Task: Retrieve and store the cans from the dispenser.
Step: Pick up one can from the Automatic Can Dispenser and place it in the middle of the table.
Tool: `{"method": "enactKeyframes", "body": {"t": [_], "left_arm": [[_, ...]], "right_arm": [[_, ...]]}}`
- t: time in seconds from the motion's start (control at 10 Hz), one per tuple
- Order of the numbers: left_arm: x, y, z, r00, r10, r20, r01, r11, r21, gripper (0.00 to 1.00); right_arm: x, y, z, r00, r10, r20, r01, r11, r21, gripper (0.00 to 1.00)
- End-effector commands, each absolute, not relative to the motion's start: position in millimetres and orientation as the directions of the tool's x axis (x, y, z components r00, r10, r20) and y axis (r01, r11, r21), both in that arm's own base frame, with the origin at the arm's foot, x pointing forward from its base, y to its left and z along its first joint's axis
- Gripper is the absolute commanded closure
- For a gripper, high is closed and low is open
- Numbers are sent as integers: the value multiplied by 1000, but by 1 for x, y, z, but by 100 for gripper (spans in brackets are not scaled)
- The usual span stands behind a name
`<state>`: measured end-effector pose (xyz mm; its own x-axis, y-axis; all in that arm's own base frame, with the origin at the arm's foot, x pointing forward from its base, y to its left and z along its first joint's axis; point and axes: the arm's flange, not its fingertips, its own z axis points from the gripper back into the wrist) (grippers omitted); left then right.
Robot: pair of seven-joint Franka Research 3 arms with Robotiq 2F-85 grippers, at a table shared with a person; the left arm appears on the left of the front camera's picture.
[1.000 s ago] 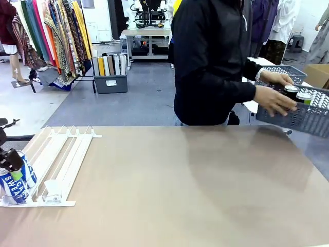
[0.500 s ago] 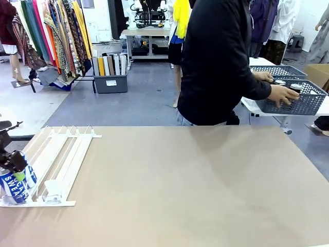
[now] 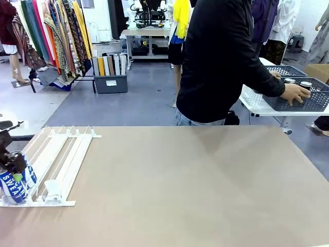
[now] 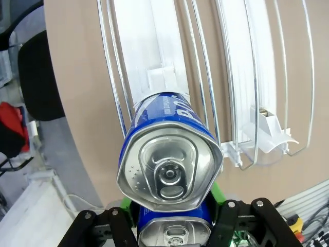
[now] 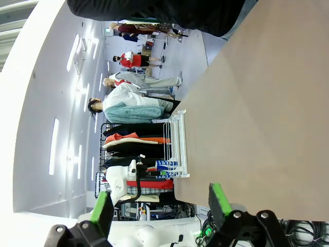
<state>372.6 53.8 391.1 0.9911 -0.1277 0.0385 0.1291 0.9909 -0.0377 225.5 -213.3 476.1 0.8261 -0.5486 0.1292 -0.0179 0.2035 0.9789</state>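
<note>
At the low end of the dispenser (image 3: pixel 61 154), in its leftmost lane near the worktop (image 3: pixel 180 180) edge, the left claw (image 3: pixel 14 172) is clenched on a blue can (image 3: pixel 14 187) with white "SWEAT" lettering. A second ago it stood around that can in much the same spot, and the can has barely shifted since. In the left wrist view two blue cans sit one behind the other in the lane, the farther can (image 4: pixel 169 164) showing a dented silver rim and overlapping the nearer can (image 4: pixel 175 234) at the bottom edge. Green pads (image 4: pixel 216 193) flank them where they overlap, and I cannot tell which of the two the pads press. The right claw (image 5: pixel 159 198) hangs released beyond the worktop's edge, pads wide apart with nothing between them. The person's hand (image 3: pixel 295 94) now rests in a grey basket (image 3: pixel 308 105) holding silver-topped cans (image 3: pixel 307 84) and set on a white side table (image 3: pixel 257 105). A second earlier the person held that basket in the air, just off the worktop's far right corner, and has since turned further towards the side table.
</note>
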Motion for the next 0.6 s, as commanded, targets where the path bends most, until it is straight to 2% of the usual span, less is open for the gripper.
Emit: {"method": "enactKeyframes", "body": {"t": [0.0, 0.2, 0.5], "left_arm": [[342, 51, 369, 989, -127, 76, 131, 990, -59, 100], [340, 47, 374, 987, -138, 81, 143, 988, -57, 100], [337, 37, 411, 981, -152, 124, 160, 986, -54, 100]], "right_arm": [[227, -214, 478, 821, -550, 154, -51, 197, 979, 0], [227, -214, 478, 821, -550, 154, -51, 197, 979, 0], [227, -214, 478, 821, -550, 154, -51, 197, 979, 0]]}}
